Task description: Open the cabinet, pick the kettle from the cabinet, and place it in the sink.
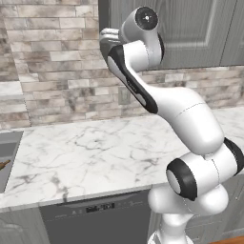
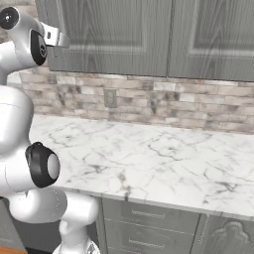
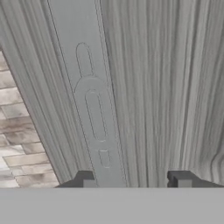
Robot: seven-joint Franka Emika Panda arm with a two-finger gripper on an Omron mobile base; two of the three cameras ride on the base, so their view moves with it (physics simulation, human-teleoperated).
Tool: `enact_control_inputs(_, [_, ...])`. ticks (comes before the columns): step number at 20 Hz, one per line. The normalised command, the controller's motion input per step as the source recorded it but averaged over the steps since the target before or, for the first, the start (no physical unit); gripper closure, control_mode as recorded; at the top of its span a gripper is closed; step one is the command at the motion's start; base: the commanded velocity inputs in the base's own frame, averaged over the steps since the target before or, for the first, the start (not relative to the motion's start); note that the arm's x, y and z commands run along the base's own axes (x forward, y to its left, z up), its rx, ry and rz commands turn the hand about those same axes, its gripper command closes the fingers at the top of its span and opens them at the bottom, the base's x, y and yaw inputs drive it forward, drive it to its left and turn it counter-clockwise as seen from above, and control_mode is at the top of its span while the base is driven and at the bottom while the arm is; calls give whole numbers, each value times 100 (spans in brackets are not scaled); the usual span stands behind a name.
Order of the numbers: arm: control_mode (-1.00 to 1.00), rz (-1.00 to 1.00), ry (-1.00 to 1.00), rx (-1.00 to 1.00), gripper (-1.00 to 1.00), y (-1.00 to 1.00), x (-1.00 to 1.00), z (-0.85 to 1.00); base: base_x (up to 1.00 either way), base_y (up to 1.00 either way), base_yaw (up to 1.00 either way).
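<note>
The grey wood-grain cabinet (image 1: 195,28) (image 2: 114,30) hangs above the counter with its doors closed. The kettle is hidden behind them. My gripper (image 1: 107,36) (image 2: 58,36) is raised to the left edge of the left door. In the hand view the door's long grey handle (image 3: 94,109) runs down between my gripper's (image 3: 133,181) two tips, closer to the left one. The jaws stand apart, with a gap on both sides of the handle. A corner of the sink (image 1: 6,152) shows at the far left of the counter.
The white marble counter (image 1: 95,152) (image 2: 149,154) stretches below, backed by a brick wall with an outlet (image 1: 125,95) (image 2: 110,97). A brown object (image 1: 4,165) lies in the sink. A dark dishwasher front (image 1: 95,219) and grey drawers (image 2: 149,218) sit under the counter.
</note>
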Motion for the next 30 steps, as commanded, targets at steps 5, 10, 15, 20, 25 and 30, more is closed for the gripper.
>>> enact_control_inputs(5, [-100, 0, 0, 1, 100, 37, 17, -9, 0, 0, 0])
enact_control_inputs(10, [-100, 0, 5, 5, 100, 30, 16, -4, 0, 0, 0])
enact_control_inputs(15, [-100, 0, 2, 11, 100, 25, 6, -7, 0, 0, 0])
enact_control_inputs(20, [-100, 0, 0, 10, 100, 34, 1, -11, 0, 0, 0])
enact_control_inputs(25, [-100, 0, -3, 8, 100, 32, 0, -16, 0, 0, 0])
enact_control_inputs(30, [-100, 7, 0, 5, 100, 22, -23, -4, 0, 0, 0])
